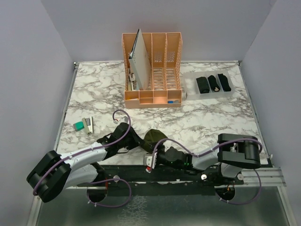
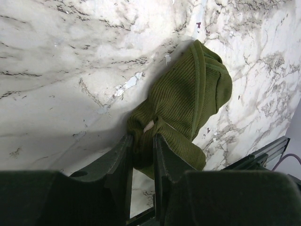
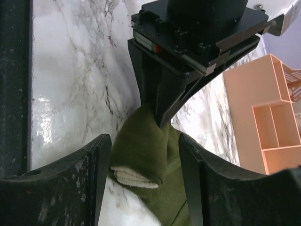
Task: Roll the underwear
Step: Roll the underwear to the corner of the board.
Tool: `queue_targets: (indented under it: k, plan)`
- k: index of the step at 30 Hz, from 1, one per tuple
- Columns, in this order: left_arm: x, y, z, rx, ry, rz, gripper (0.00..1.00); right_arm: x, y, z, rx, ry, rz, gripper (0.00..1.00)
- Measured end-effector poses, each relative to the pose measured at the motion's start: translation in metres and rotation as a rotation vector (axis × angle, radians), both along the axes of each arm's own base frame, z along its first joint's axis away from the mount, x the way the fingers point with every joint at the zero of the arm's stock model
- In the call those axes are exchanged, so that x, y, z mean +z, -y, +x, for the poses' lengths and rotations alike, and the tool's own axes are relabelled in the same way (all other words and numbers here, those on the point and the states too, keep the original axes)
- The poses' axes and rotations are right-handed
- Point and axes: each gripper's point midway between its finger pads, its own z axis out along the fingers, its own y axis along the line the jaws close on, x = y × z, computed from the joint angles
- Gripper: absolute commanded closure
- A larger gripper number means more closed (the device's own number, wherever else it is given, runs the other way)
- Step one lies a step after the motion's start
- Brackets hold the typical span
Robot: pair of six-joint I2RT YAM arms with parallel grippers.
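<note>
The olive-green underwear [image 1: 156, 136] lies bunched near the table's front edge, its cream waistband [image 3: 134, 176] folded inside. My left gripper [image 1: 142, 144] is shut on its near edge; in the left wrist view the gripper [image 2: 141, 149] pinches the ribbed green cloth [image 2: 188, 99]. My right gripper [image 1: 153, 150] is open, its fingers [image 3: 101, 162] either side of the green bundle [image 3: 146, 146], facing the left gripper [image 3: 162, 110]. Three black rolled underwear [image 1: 213, 83] lie side by side in a clear tray [image 1: 190, 89] at the back right.
A peach desk organizer [image 1: 153, 70] holding a white board stands at the back centre and shows in the right wrist view [image 3: 263, 117]. A small teal block [image 1: 78, 125] and a stapler [image 1: 88, 124] lie at the left. A black rail [image 1: 188, 172] runs along the table's front edge.
</note>
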Motion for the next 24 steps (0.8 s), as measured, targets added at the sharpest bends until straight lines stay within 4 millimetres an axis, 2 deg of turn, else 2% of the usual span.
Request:
queue_targets:
  k: [6,13,21,24]
  plan:
    - [0.0,0.0,-0.001,-0.002,-0.001,0.001,0.77,-0.007,-0.005,0.003,-0.025,0.019,-0.001,0.42]
    - [0.0,0.0,-0.001,-0.002,-0.003,0.004,0.77,-0.015,-0.003,-0.003,-0.049,-0.045,0.011,0.45]
    - [0.001,0.001,-0.002,-0.006,-0.007,0.006,0.77,-0.029,0.017,0.002,-0.154,-0.096,0.008,0.44]
    - [0.001,0.001,-0.002,-0.006,-0.007,0.006,0.77,-0.029,0.019,0.004,-0.181,-0.105,0.016,0.49]
